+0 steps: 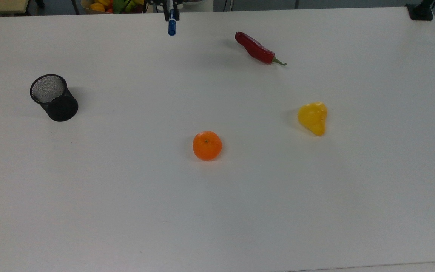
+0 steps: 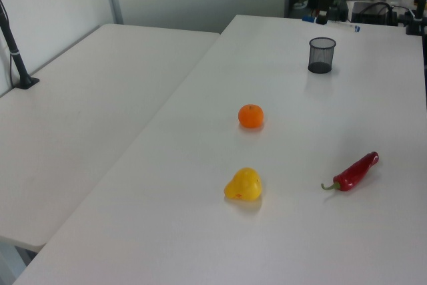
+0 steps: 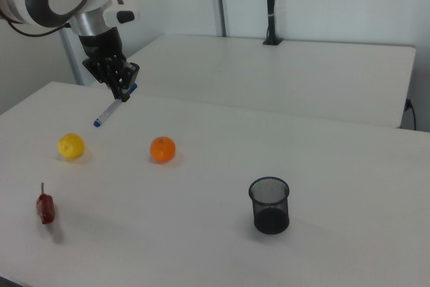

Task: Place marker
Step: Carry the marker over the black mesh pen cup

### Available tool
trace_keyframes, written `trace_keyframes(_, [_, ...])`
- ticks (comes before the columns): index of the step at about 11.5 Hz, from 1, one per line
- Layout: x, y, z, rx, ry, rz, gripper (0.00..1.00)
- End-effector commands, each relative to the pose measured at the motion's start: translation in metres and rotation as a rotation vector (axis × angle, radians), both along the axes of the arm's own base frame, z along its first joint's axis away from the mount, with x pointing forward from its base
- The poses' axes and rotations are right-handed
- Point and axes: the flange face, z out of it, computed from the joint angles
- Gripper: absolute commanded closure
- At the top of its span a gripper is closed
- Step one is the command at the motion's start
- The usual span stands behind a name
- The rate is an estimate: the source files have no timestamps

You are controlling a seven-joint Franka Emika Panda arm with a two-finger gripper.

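Right now I see my claw (image 3: 121, 92) raised well above the white surface (image 3: 201, 233) in the right view, its two fingers pinched on the marker (image 3: 111, 107), which hangs tilted, with a small blue end pointing down toward the right view's left. In the top view the claw (image 1: 171, 11) sits at the very top edge, and the marker's blue cap (image 1: 171, 27) points down the frame, over the far strip of the surface (image 1: 217, 211). In the left view the marker (image 2: 337, 23) reads as a thin pale line with blue tips at the far end of the surface (image 2: 200, 231), beside the dark claw (image 2: 322, 17), beyond the pen cup (image 2: 321, 55). That black mesh pen cup (image 1: 54, 97) stands upright near the top view's left, well apart from the marker, and in the right view the pen cup (image 3: 270, 205) stands in the foreground. An orange (image 1: 207, 146) rests near the middle of the top view, a yellow pear-shaped fruit (image 1: 313, 118) lies toward the top view's right, and a red chilli (image 1: 257, 49) lies above them with its green stem pointing to the top view's right. In the right view the orange (image 3: 162, 149) and the yellow fruit (image 3: 70, 146) sit below the hanging marker, and the chilli (image 3: 45, 208) lies near the right view's left edge. A basket of coloured fruit (image 1: 113, 5) sits just off the surface's far edge in the top view.
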Motion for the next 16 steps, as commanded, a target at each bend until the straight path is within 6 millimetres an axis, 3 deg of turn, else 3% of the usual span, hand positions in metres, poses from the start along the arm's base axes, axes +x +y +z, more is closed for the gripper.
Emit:
trace_keyframes(1, [-0.008,-0.042,0.015,-0.010,-0.066,-0.028,1.00])
trace_keyframes(5, [0.004,-0.102,0.028,-0.094,-0.227,-0.119,1.00])
trace_keyframes(10, [0.019,-0.186,0.003,-0.146,-0.322,-0.260,1.00])
trace_keyframes(13, [0.032,-0.237,-0.048,-0.198,-0.385,-0.343,1.00])
trace_keyframes(16, [0.047,-0.253,-0.109,-0.243,-0.420,-0.356,1.00])
